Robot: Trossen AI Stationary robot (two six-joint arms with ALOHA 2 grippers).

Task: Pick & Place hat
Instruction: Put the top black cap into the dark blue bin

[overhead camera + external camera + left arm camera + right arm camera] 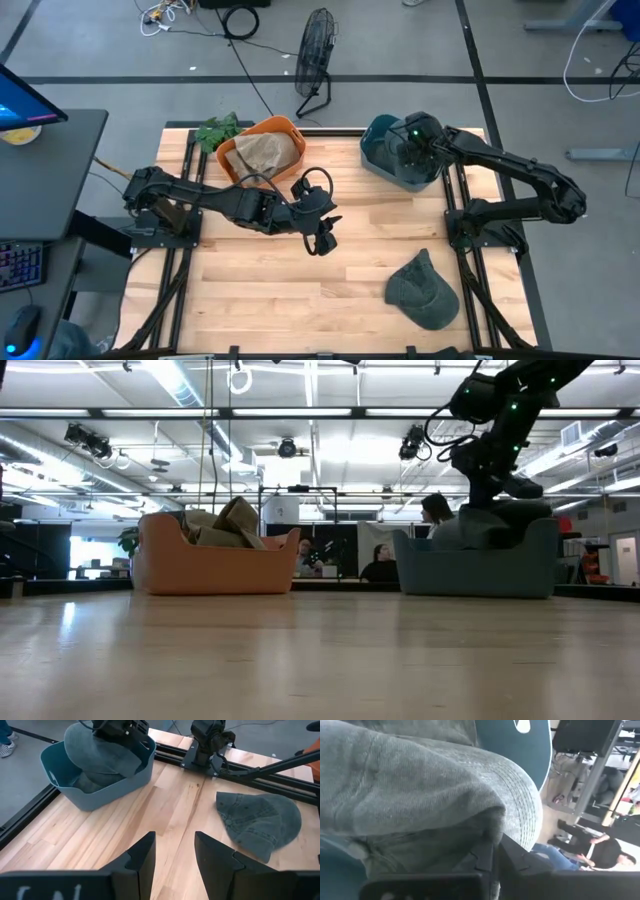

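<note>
A grey-green cap (pixel 422 290) lies flat on the table near its right near corner, also seen in the left wrist view (pixel 260 820). A second grey cap (pixel 95 750) sits in the blue bin (pixel 385 165) at the far right. My right gripper (pixel 492 855) is down in that bin, shut on this cap (pixel 420 785). My left gripper (pixel 175 855) hovers open over the bare middle of the table (pixel 322 240), left of the loose cap and touching nothing. My right gripper pinches a bunched fold of the grey cap's cloth (pixel 487 825) between its two shut fingers, coming from above into the blue bin. The stitched brim (pixel 527 805) curves past the fingers. The cap's lower part rests inside the bin.
An orange bin (pixel 262 150) with tan caps stands at the far left of the table, a green plant (pixel 218 130) beside it. Open wood lies between the bins and the loose cap. People sit in the room beyond (pixel 385 565).
</note>
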